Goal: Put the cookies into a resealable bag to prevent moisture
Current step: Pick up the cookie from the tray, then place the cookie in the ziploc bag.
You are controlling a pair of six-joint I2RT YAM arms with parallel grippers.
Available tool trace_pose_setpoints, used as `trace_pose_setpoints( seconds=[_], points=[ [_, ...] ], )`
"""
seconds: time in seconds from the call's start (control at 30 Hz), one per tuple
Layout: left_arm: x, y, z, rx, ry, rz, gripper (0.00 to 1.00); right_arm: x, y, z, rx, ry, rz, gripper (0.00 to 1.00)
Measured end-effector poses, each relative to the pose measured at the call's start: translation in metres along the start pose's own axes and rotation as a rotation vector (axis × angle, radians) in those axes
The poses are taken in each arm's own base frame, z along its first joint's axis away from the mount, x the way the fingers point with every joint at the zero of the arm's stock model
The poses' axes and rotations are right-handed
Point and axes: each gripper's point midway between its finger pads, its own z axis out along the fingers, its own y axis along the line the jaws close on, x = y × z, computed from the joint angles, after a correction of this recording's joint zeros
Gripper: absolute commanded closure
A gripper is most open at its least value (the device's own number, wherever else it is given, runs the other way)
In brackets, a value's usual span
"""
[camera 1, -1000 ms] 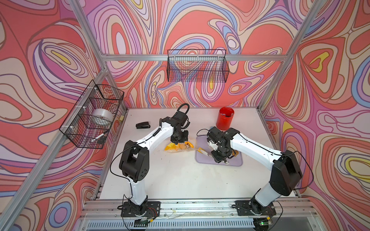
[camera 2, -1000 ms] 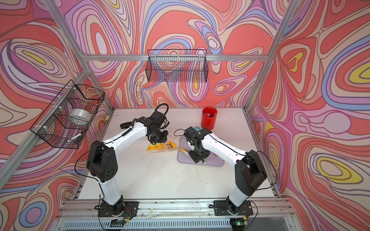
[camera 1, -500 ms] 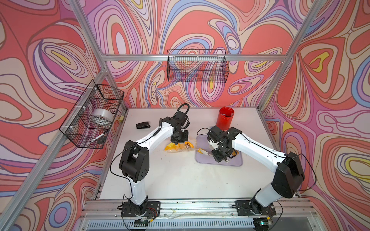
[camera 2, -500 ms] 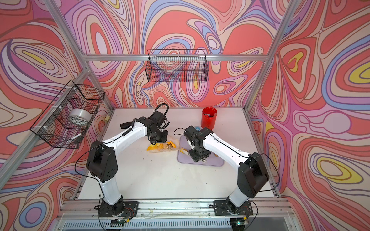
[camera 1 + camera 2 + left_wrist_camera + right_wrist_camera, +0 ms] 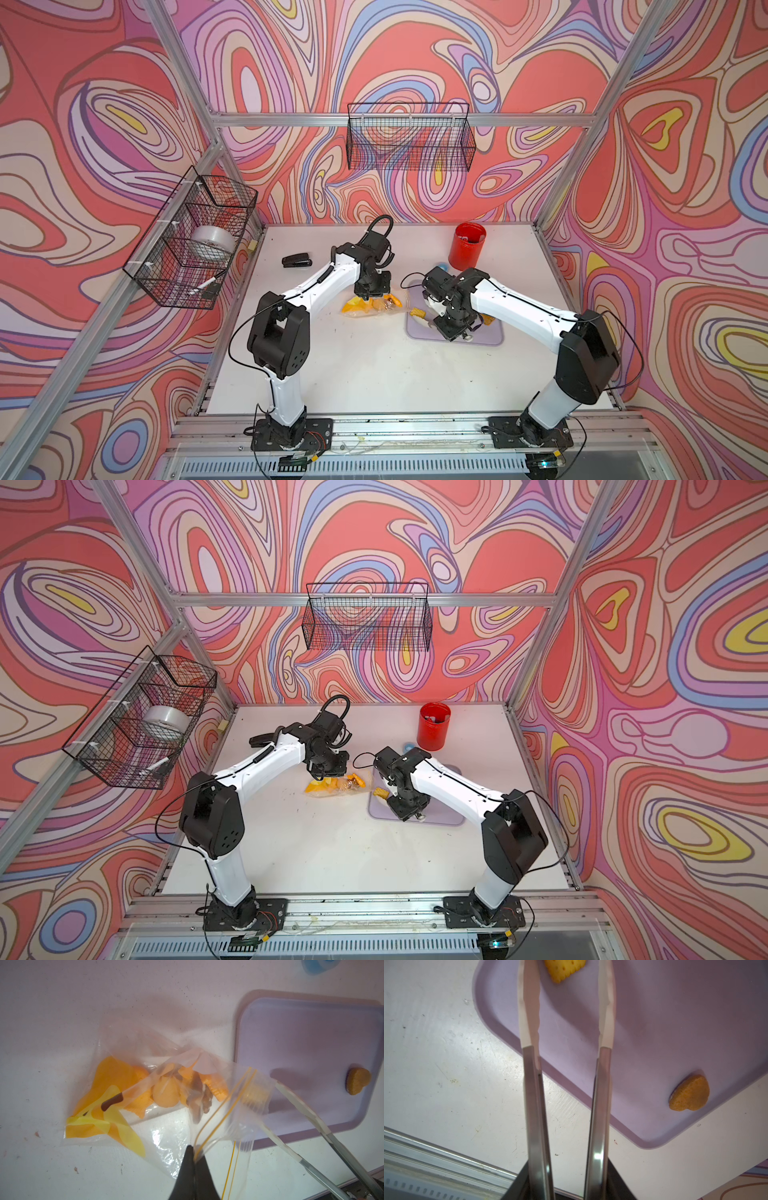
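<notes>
The resealable bag (image 5: pixel 166 1122) lies on the table left of the lavender tray (image 5: pixel 311 1032), with several orange cookies (image 5: pixel 166 1093) inside. My left gripper (image 5: pixel 195 1153) is shut on the bag's mouth edge by the yellow zip lines and holds it lifted; both top views show it over the bag (image 5: pixel 370 308) (image 5: pixel 336 788). My right gripper (image 5: pixel 566 1169) holds metal tongs (image 5: pixel 606 1012), whose white tips stand apart over the tray. A square cracker (image 5: pixel 564 969) lies just beyond the tips. A brown heart-shaped cookie (image 5: pixel 689 1093) sits near the tray's edge.
A red cup (image 5: pixel 467 245) stands behind the tray, with a small blue thing (image 5: pixel 318 966) beside it. At the back left lies a black stapler (image 5: pixel 296 262). Wire baskets hang on the left wall (image 5: pixel 195 245) and on the back wall (image 5: pixel 409 137).
My right arm has shifted slightly left over the tray with the tongs, whose arms have drawn a little closer. The left arm and the bag have not moved.
</notes>
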Motion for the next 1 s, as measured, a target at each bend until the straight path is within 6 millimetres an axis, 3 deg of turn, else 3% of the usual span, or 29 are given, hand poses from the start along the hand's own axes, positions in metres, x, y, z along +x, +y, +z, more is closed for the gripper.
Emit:
trace_pose_setpoints(
  seconds=[0.33, 0.7, 0.87, 1.0],
  points=[
    [0.001, -0.002, 0.000, 0.011, 0.005, 0.000, 1.00, -0.002, -0.003, -0.013, 0.011, -0.036, 0.003, 0.68],
    [0.002, -0.003, 0.000, 0.020, 0.010, 0.001, 1.00, 0.012, -0.009, -0.059, 0.010, -0.144, 0.075, 0.68],
    [0.002, -0.003, 0.000, 0.020, 0.010, 0.001, 1.00, 0.009, -0.001, -0.078, -0.046, -0.193, 0.050, 0.68],
    [0.002, -0.004, 0.000, 0.020, 0.010, 0.001, 1.00, 0.000, 0.009, -0.079, -0.091, -0.199, 0.014, 0.68]
  ],
)
